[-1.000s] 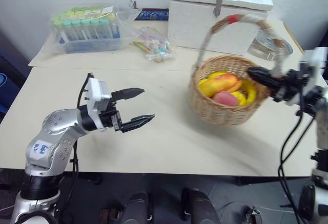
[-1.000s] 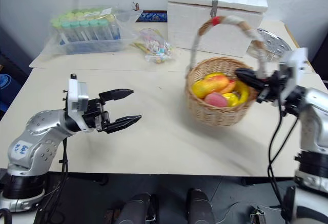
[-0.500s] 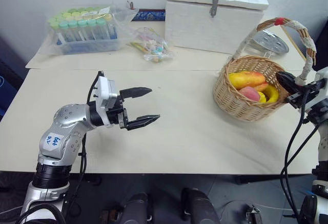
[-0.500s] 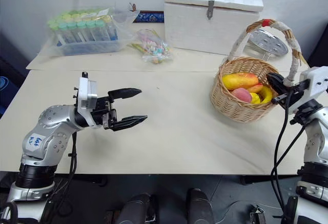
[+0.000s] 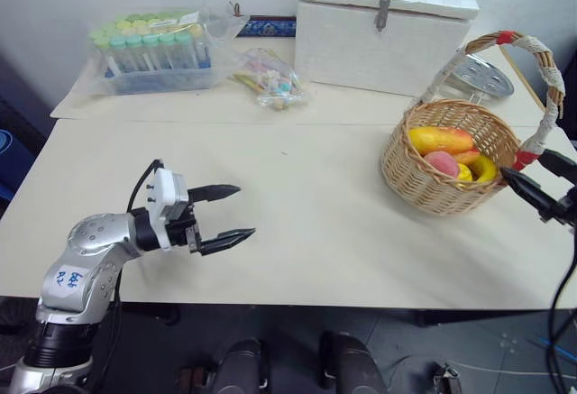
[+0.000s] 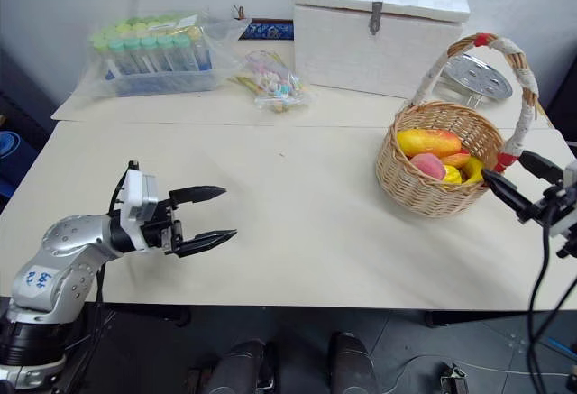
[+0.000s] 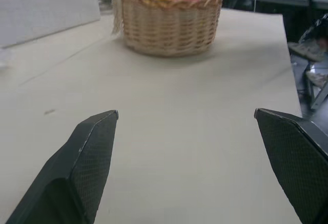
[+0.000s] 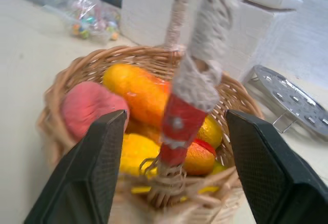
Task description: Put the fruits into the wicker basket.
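A pale table seen from above, read from left to right.

At the far left, near the front edge, the left gripper hangs over bare tabletop. Its 2 black fingers are spread wide apart and hold nothing.

Behind it, at the back left of the table, lies a clear plastic bag of tubes with green and yellow caps. Just to the right of that is a small clear bag of colourful bits.

Further right, at the back, stands a white box with a metal latch on its front.

In front of the box and to its right sits the wicker basket, resting upright on the table near the right edge. Its tall arched handle is wrapped in white with red bands. Inside the basket lie the mango, orange-yellow with a red blush, and below it the pink peach, among small yellow fruits.

Behind the basket a round metal plate with holes lies on the table.

At the far right, the right gripper is at the basket's right side. Its 2 fingers are parted, 1 on each side of the base of the handle, where a red band wraps it. In the wrist view, neither finger touches the handle.
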Robot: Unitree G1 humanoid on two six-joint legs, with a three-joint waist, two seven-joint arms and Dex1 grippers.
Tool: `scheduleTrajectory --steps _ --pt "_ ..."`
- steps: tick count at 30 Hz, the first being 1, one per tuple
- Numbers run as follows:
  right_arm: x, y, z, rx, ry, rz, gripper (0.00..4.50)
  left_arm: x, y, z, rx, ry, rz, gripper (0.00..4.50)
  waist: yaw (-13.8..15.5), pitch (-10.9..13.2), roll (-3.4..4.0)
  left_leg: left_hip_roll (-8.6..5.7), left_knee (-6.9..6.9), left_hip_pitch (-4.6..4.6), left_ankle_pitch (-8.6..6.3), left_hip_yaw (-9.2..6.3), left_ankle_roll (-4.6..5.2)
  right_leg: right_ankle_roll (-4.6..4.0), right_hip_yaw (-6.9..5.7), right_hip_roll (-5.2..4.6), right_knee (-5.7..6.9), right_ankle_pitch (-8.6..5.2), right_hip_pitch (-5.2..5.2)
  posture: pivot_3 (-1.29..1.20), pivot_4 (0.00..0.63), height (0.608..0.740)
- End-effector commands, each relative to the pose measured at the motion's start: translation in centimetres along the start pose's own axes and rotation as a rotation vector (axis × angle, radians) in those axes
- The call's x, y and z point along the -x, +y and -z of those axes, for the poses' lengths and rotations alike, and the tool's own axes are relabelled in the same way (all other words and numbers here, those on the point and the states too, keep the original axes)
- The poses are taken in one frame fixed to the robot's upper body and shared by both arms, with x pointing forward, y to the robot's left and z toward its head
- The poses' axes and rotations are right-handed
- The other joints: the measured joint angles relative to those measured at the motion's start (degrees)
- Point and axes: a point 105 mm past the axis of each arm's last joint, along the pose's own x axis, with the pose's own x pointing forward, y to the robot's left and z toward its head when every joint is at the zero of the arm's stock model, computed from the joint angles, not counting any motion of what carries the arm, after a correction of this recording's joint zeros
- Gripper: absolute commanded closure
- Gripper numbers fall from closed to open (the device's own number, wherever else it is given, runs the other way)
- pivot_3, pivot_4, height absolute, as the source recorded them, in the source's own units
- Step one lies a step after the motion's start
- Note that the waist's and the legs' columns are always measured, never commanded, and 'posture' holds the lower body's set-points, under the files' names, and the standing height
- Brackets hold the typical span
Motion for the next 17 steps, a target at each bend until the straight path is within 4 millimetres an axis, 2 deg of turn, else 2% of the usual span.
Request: scheduleTrajectory --steps 1,3,4,6,8,10,13,17 --pt "2.0 0.9 0.6 0.097 0.060 -0.114 1.42 1.4 0.0 0.4 -0.075 0.040 -0.064 0.00 -0.1 0.0 0.00 0.00 0.00 0.01 0.00 0.01 0.01 0.00 0.01 -0.02 -0.08 0.00 0.00 0.00 0.150 0.740" --pt "2.4 1.8 1.2 0.043 0.069 -0.177 1.42 1.9 -0.1 1.0 -0.088 0.059 -0.093 0.00 -0.2 0.0 0.00 0.04 -0.05 0.09 -0.03 0.02 0.00 0.00 0.02 -0.05 -0.16 0.00 0.08 0.00 0.150 0.740" --pt "2.3 2.7 1.6 0.039 0.074 -0.214 1.24 2.1 -0.2 1.3 -0.092 0.068 -0.105 0.00 -0.2 0.0 0.00 0.04 -0.05 0.09 -0.04 0.03 0.00 0.00 0.03 -0.07 -0.15 0.00 0.08 0.00 0.150 0.740" --pt "2.1 5.7 2.6 0.003 0.085 -0.341 0.85 2.6 -0.2 1.9 -0.110 0.086 -0.141 0.00 -0.2 0.0 0.00 0.06 -0.05 0.15 -0.06 0.03 -0.03 -0.01 0.05 -0.14 -0.14 0.01 0.10 0.00 0.150 0.740" --pt "-0.3 11.3 2.8 -0.025 -0.011 -0.513 0.16 3.5 -0.2 3.2 -0.138 0.113 -0.211 0.00 -0.3 -0.1 -0.14 0.15 -0.11 0.25 -0.13 0.02 -0.13 -0.02 0.06 -0.15 -0.16 0.01 0.16 0.00 0.150 0.740" --pt "-2.6 15.1 2.5 -0.042 -0.110 -0.596 0.04 4.0 -0.2 4.3 -0.185 0.147 -0.265 0.00 -0.6 -0.1 -0.16 0.33 -0.19 0.55 -0.30 0.06 -0.32 -0.11 0.07 -0.02 -0.19 -0.02 0.36 0.00 0.150 0.740" --pt "-4.9 17.0 3.0 -0.031 -0.163 -0.616 0.04 3.7 0.0 4.5 -0.228 0.144 -0.306 0.00 -0.5 0.0 -0.02 0.32 -0.20 0.68 -0.40 0.12 -0.37 -0.16 0.09 -0.06 -0.13 -0.04 0.42 0.00 0.150 0.740" --pt "-7.0 17.2 3.7 -0.031 -0.198 -0.565 0.04 3.2 0.3 4.4 -0.261 0.127 -0.326 0.00 0.4 0.0 -0.03 0.16 -0.10 0.66 -0.47 0.09 -0.36 -0.16 0.06 -0.25 -0.08 -0.03 0.42 0.00 0.150 0.740"
